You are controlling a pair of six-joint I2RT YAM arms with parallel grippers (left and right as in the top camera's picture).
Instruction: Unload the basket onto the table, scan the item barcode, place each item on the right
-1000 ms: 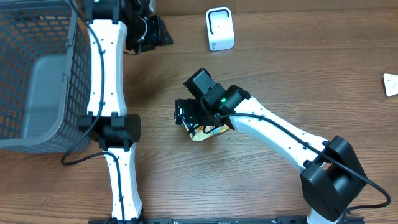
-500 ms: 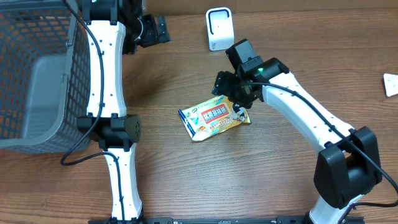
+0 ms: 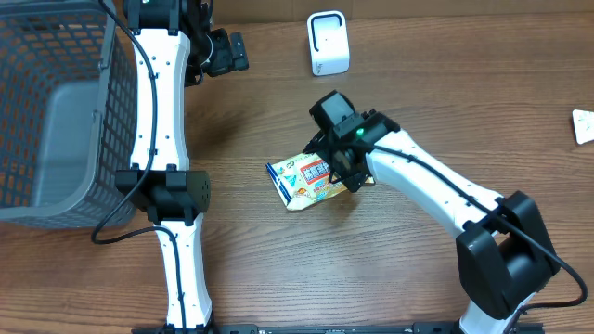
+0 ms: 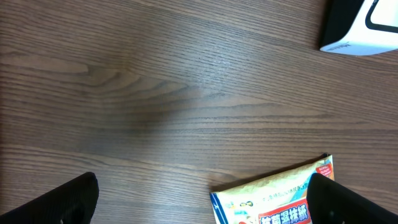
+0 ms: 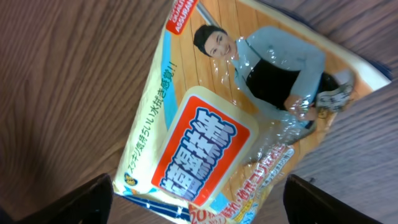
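Flat on the wood surface [image 3: 278, 278], near its middle: the yellow packet [image 3: 295, 181], blue-and-red label up, long axis slanted, left corner toward the left arm [image 3: 153, 111], right end hidden under the right end effector [image 3: 345, 173]. Poised directly over that end, jaws spread wide, clamping nothing. From the right wrist: dark fingers [image 5: 84, 199] at both lower corners, the packet [image 5: 217, 124] lying between and beneath them, printed face and crinkled film sharp, lower rim close to the finger line. Cannot tell whether the fingertips touch the film.

Toward the far edge, well apart from the packet: the white scanner [image 3: 329, 43], bare wood all round it. Also at the far side, left of the scanner with a gap: the left end effector [image 3: 232, 53], jaws fully apart and empty. From the left wrist: fingers [image 4: 59, 202] at the lower corners, open wood grain between, the packet's upper corner [image 4: 273, 202] poking in at lower right, the scanner's [image 4: 360, 28] body at upper right.

Along the left edge: the grey mesh basket [image 3: 37, 65], with the left arm's white links running just beside its right wall. At the right edge: a small white item [image 3: 583, 125], well apart from everything else.

Wide bare wood between packet and scanner, between packet and left arm, and from the packet to the near edge.
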